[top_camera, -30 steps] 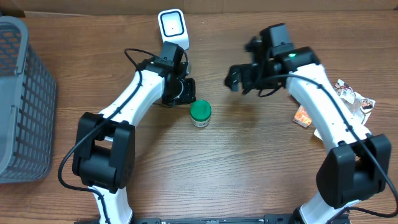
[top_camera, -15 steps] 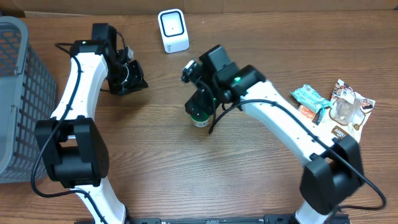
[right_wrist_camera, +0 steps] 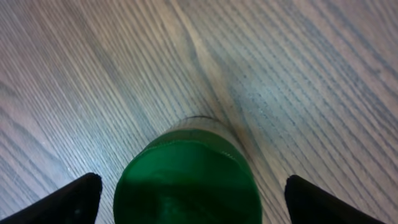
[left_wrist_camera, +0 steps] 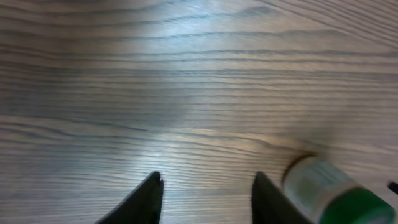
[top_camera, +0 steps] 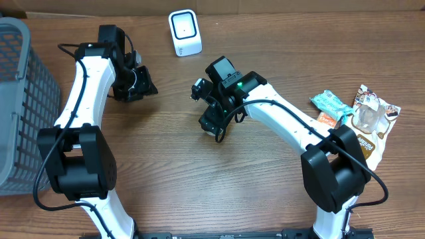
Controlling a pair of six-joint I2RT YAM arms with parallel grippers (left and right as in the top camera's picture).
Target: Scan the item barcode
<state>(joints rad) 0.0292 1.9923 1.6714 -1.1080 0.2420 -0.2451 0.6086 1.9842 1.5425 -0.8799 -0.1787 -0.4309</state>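
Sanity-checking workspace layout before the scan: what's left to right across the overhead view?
Grey basket → left gripper → white scanner → right gripper, over the green-lidded jar → snack packets

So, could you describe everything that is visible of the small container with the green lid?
The container is a small round jar with a pale, whitish body and a glossy green lid, both apparently plastic. It stands upright on the wooden table, lid closed. The right gripper hangs over it, open, one finger on each side and neither visibly touching it. In the overhead view this gripper hides most of it. No label or barcode can be read.
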